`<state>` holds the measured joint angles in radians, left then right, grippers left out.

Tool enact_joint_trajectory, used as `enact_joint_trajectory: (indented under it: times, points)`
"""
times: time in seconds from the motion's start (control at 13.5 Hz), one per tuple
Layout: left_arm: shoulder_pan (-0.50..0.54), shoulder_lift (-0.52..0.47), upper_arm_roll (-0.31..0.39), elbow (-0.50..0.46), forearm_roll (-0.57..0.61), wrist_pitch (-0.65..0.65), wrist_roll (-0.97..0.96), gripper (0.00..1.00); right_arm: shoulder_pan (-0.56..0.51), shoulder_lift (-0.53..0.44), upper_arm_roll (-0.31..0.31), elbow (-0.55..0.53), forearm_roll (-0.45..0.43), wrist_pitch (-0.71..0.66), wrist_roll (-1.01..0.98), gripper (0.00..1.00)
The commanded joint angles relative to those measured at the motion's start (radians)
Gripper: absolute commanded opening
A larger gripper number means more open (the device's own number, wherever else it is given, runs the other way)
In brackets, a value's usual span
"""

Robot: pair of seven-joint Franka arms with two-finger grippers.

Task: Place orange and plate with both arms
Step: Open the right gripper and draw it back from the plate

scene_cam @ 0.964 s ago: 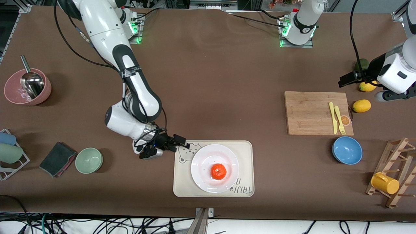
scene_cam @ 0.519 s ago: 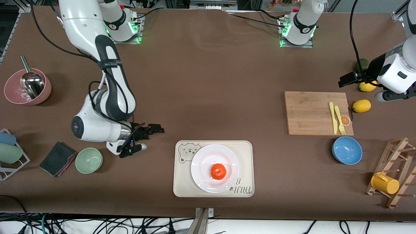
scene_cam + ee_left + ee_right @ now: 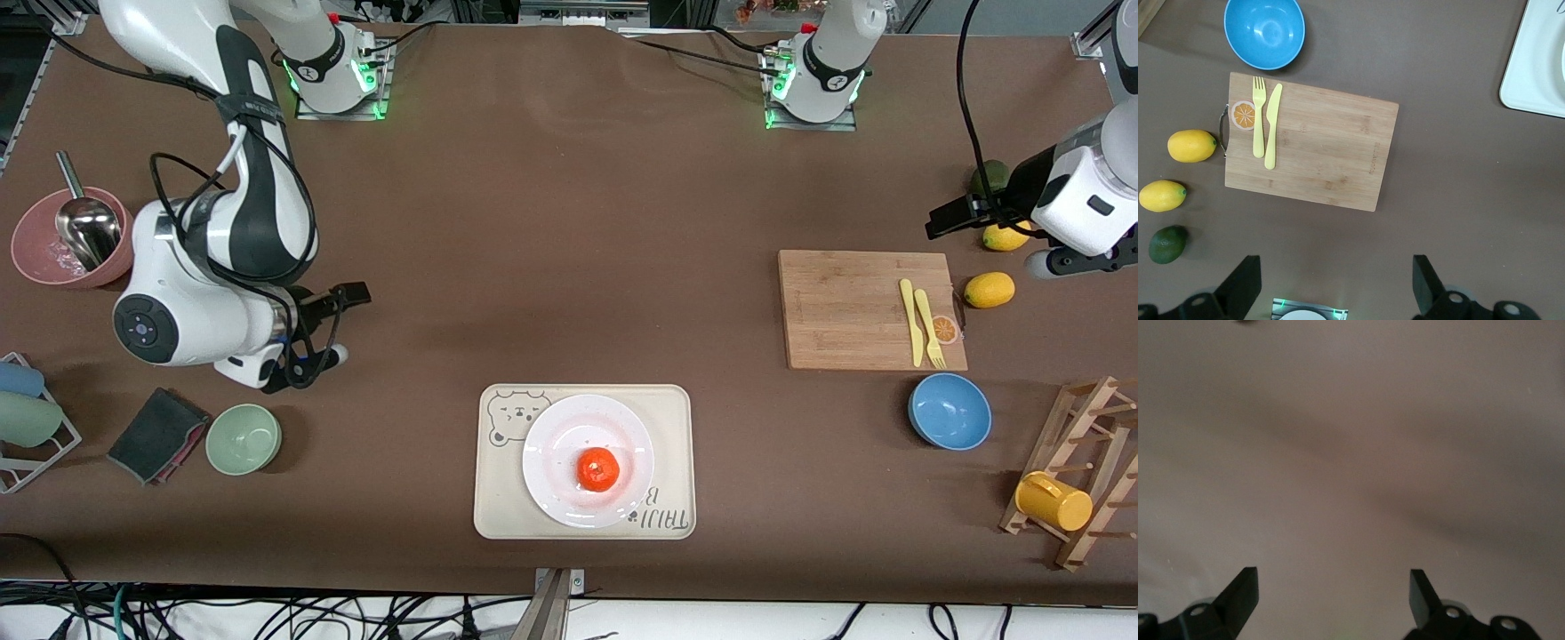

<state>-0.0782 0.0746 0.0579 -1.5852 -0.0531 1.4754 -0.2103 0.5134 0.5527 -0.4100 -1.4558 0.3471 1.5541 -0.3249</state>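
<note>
The orange (image 3: 598, 468) rests on the white plate (image 3: 544, 442), and the plate stands on a cream bear tray (image 3: 495, 507) near the table's front edge. My right gripper (image 3: 342, 313) hangs open and empty over bare brown table, off toward the right arm's end from the tray; in the right wrist view its gripper (image 3: 1331, 600) has only tabletop under it. My left gripper (image 3: 948, 219) is open and empty, held high beside the lime and lemons at the left arm's end. The left wrist view shows that gripper (image 3: 1337, 288) above bare table.
A wooden cutting board (image 3: 845, 307) carries a yellow fork and knife (image 3: 922, 324). Beside it lie two lemons (image 3: 989, 290), a lime (image 3: 987, 176) and a blue bowl (image 3: 949, 411). A mug rack (image 3: 1080, 471), green bowl (image 3: 243, 438), dark cloth (image 3: 158, 434) and pink bowl (image 3: 36, 258) stand at the table's ends.
My right arm has drawn back from the tray's corner toward its own end of the table, gripper open and empty. The left arm, plate and orange have not moved.
</note>
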Motion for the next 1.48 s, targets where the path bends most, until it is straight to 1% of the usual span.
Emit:
enact_joint_trajectory:
  times: [0.0,0.15,0.22,0.3,0.37,0.45,0.52,0.67,0.74,0.82,0.89,1.04,1.26,1.41]
  points:
    - [0.006,0.014,0.002,0.033,-0.027,-0.024,0.015,1.0,0.033,-0.042,-0.007,0.031,-0.123,-0.104,0.105,1.0]
    - [0.008,0.014,0.002,0.031,-0.027,-0.024,0.014,1.0,0.065,-0.085,-0.001,0.038,-0.174,-0.109,0.243,1.0]
    - [0.008,0.014,0.002,0.033,-0.027,-0.024,0.014,1.0,0.071,-0.115,0.008,0.028,-0.213,-0.1,0.332,1.0]
    - [0.006,0.014,0.002,0.031,-0.027,-0.024,0.014,1.0,0.079,-0.149,0.031,0.011,-0.265,-0.095,0.427,1.0]
    - [0.008,0.014,0.0,0.031,-0.027,-0.024,0.012,1.0,0.08,-0.196,0.069,0.0,-0.343,-0.094,0.538,1.0]
    - [0.006,0.014,0.002,0.031,-0.027,-0.024,0.012,1.0,0.059,-0.25,0.124,-0.027,-0.39,-0.085,0.617,1.0]
    - [0.006,0.014,0.002,0.031,-0.027,-0.026,0.011,1.0,-0.002,-0.319,0.179,-0.091,-0.401,-0.056,0.647,1.0]
    - [0.003,0.014,0.0,0.033,-0.028,-0.024,0.009,1.0,-0.148,-0.46,0.267,-0.258,-0.401,0.047,0.636,1.0]
    - [0.003,0.014,0.0,0.033,-0.028,-0.024,0.008,1.0,-0.227,-0.497,0.314,-0.299,-0.402,0.055,0.617,1.0]
    - [0.001,0.014,0.0,0.033,-0.028,-0.024,0.008,1.0,-0.296,-0.508,0.357,-0.299,-0.401,0.052,0.565,1.0]
    - [0.001,0.014,0.0,0.033,-0.028,-0.024,0.008,1.0,-0.347,-0.525,0.369,-0.298,-0.401,0.047,0.525,1.0]
    - [0.0,0.014,0.0,0.031,-0.028,-0.024,0.006,1.0,-0.4,-0.554,0.367,-0.288,-0.402,0.028,0.459,1.0]
    - [0.0,0.014,0.0,0.033,-0.028,-0.024,0.008,1.0,-0.444,-0.556,0.358,-0.238,-0.392,-0.04,0.374,1.0]
    - [-0.005,0.014,0.0,0.033,-0.03,-0.024,0.006,1.0,-0.452,-0.553,0.356,-0.227,-0.389,-0.026,0.372,1.0]
